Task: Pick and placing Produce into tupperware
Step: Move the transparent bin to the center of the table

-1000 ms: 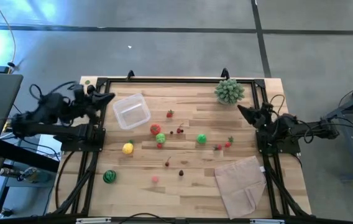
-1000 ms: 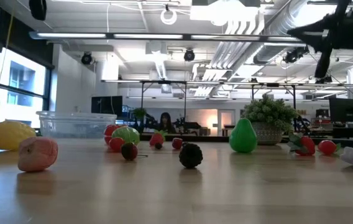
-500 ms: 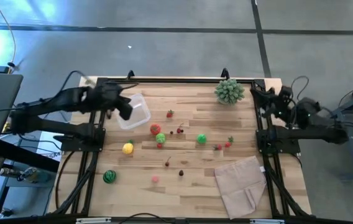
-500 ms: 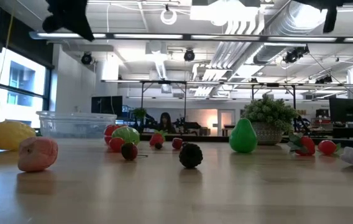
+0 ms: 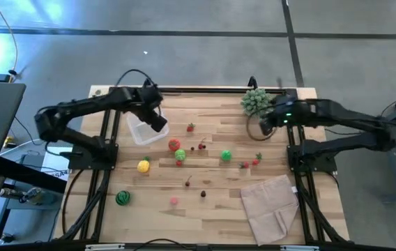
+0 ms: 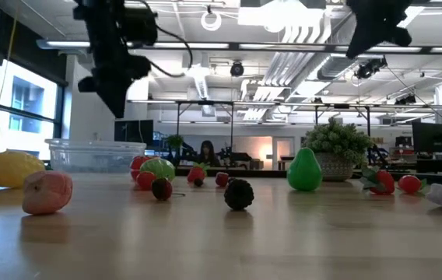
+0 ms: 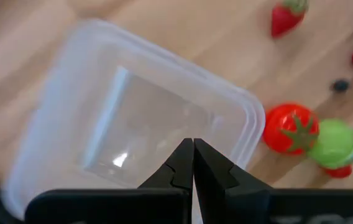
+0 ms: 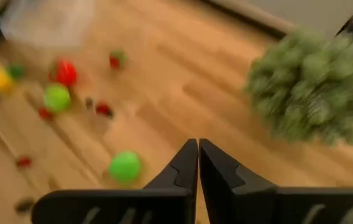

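Left gripper (image 5: 157, 123): fingers pressed together, nothing between them. In the high view it hangs over the near-right part of the clear tupperware (image 5: 141, 128), upper left of the tabletop; the left wrist view shows the closed tips above the tub's empty floor (image 7: 133, 124). In the low view the left arm shows dark at upper left, above the tub (image 6: 96, 154).

Right gripper (image 5: 263, 123): fingers also pinched together, empty. High view puts it at upper right, just beside the spiky plant ball (image 5: 256, 102), on that ball's lower-right side. Right wrist view has the plant ball (image 8: 310, 87) blurred ahead of the tips.

Produce, all loose on the wooden table (image 5: 212, 209), none in the tub:
- red tomato (image 5: 174, 145) and a green round (image 5: 180, 155), right of the tub, centre-left
- strawberry (image 5: 191, 127), above them
- green pear (image 5: 226, 155), centre
- yellow pineapple (image 5: 143, 166), left, below the tub
- striped melon ball (image 5: 122, 198), lower left
- small red pieces (image 5: 256, 160), right of centre

Beige folded cloth (image 5: 271, 206): lower right corner of the table.
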`<state>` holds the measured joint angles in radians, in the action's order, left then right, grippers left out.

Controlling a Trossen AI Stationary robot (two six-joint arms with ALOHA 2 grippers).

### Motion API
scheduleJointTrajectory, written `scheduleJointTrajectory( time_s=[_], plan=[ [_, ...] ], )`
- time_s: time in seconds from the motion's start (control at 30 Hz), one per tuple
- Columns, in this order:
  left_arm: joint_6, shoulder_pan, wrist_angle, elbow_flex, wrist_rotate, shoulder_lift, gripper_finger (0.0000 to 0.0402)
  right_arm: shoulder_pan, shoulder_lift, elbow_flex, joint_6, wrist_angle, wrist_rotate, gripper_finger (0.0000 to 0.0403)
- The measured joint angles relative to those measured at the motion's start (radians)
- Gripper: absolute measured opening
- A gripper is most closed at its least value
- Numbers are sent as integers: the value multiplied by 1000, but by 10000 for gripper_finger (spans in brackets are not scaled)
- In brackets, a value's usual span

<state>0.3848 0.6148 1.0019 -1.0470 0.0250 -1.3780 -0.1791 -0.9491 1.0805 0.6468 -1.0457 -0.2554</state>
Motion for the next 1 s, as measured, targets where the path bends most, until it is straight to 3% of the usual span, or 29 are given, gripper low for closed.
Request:
scheduleJointTrajectory(
  time_s=[0.13, 0.3, 1.0],
  plan=[
    [-6, 0, -7, 0, -46, -96, 1, 0, -81, -11, -29, 1, 69, 7],
    [-14, 0, -32, 1, -44, -163, 1, 6, -124, -40, -18, -13, 76, 7],
    [-23, -93, -337, 1, -188, -306, 1, 176, -130, -51, 86, -149, 72, 7]
  ],
)
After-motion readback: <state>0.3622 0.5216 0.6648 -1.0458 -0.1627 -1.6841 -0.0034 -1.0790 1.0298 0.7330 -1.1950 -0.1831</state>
